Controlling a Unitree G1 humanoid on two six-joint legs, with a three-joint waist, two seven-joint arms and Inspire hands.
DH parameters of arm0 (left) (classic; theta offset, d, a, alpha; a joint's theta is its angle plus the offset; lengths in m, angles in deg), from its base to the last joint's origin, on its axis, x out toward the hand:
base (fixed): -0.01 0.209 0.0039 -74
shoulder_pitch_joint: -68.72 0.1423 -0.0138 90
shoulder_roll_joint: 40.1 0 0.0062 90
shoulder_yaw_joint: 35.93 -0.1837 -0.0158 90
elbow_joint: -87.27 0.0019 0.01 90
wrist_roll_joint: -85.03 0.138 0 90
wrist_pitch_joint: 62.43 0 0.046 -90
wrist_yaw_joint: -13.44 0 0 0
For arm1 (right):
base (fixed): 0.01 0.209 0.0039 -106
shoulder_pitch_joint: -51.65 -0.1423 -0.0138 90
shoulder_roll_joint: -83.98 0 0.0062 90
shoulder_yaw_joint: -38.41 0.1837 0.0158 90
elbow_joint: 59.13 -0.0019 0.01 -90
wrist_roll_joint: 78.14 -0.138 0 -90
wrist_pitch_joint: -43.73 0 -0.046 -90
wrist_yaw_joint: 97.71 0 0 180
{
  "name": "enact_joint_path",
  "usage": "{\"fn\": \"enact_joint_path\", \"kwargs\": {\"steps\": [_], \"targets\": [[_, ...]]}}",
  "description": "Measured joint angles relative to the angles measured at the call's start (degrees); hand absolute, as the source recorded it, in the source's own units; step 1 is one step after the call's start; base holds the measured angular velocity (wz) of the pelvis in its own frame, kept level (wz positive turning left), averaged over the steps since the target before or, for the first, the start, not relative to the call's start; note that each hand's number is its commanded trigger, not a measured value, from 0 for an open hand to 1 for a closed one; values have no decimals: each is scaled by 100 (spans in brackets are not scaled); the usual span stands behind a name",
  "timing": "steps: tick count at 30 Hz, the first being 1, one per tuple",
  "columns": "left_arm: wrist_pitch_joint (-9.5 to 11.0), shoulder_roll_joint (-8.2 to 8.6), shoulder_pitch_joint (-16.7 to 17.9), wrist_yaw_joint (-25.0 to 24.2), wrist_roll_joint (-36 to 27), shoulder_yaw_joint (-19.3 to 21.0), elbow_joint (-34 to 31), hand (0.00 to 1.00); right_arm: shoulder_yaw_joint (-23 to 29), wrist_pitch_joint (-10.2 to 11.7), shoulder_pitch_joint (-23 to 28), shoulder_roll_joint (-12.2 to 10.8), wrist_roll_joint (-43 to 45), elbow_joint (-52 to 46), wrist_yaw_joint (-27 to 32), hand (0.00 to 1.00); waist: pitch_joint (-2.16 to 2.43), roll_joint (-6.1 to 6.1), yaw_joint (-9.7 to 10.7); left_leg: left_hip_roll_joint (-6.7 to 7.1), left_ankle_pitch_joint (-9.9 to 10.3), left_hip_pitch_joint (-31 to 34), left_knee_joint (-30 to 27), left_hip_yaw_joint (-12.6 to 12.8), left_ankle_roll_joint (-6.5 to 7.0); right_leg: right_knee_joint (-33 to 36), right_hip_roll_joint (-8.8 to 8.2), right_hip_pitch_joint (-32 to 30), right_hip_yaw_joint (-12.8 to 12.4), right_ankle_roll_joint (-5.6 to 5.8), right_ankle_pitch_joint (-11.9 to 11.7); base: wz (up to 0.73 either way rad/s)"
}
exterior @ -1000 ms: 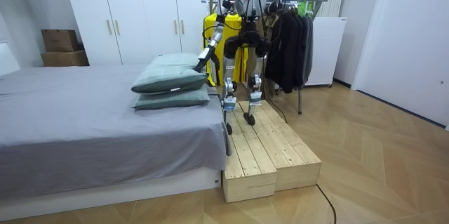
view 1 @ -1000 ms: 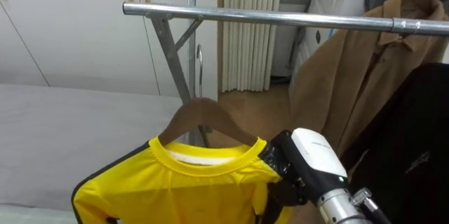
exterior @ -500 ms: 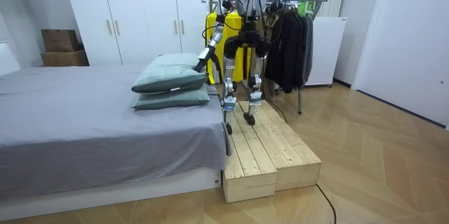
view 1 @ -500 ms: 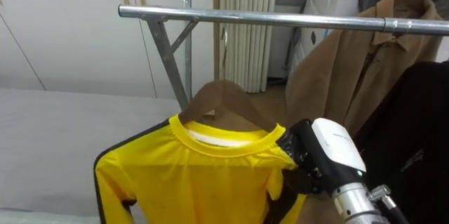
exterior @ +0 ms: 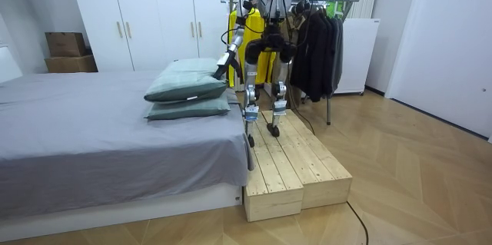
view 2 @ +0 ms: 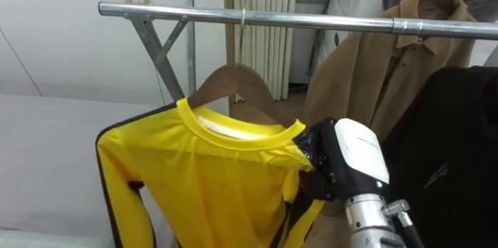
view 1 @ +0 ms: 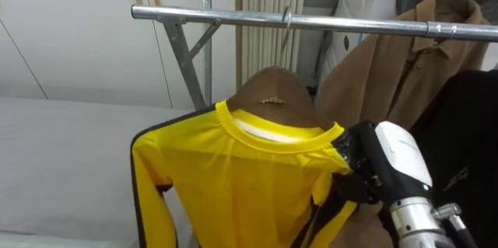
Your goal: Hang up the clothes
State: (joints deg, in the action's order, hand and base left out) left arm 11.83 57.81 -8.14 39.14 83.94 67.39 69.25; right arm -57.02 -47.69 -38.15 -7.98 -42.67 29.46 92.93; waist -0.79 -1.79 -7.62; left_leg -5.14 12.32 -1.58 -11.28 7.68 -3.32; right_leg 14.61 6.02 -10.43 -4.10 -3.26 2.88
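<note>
A yellow shirt [view 1: 233,178] with black side stripes hangs on a brown wooden hanger [view 1: 272,92]. The hanger's thin metal hook [view 1: 286,21] reaches up to the steel rail [view 1: 218,16] of the clothes rack; I cannot tell whether it rests on it. My right hand [view 1: 389,158] comes in from the lower right, its dark fingers curled on the shirt's right shoulder over the hanger's end. In the room view my left hand [exterior: 223,62] is held out low towards the room view's left, beside the shirt. I stand on a wooden platform [exterior: 296,164] facing the rack.
A tan coat [view 1: 389,77] and a black garment [view 1: 467,147] hang on the rail to the right of the shirt. A grey bed [view 1: 54,147] lies at my left, with two green pillows [exterior: 184,84] on it. White wardrobes stand behind.
My right hand has lifted the shirt and hanger up and to the right. The hook has risen from well below the rail to the rail's height.
</note>
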Motion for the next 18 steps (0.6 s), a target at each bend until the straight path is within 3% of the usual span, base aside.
{"fn": "enact_joint_path", "kwargs": {"steps": [6,12,18], "targets": [[89,-5,39,-51,5,75,-2,0,268,4,-156,44,-406,-1,23,100,1,1,6,-4,-1,-1,2,-16,-1,-10,-4,9,11,1,1,0],[110,-11,43,-60,8,273,-99,0,295,3,-380,234,-627,52,45,100,13,-46,14,0,0,12,-7,-40,0,-17,-15,13,32,7,5,2],[107,-26,44,-62,9,396,-247,0,352,-62,-575,238,-1054,297,33,100,13,-104,8,4,-1,46,-23,-167,0,-77,-45,51,140,8,5,10]]}}
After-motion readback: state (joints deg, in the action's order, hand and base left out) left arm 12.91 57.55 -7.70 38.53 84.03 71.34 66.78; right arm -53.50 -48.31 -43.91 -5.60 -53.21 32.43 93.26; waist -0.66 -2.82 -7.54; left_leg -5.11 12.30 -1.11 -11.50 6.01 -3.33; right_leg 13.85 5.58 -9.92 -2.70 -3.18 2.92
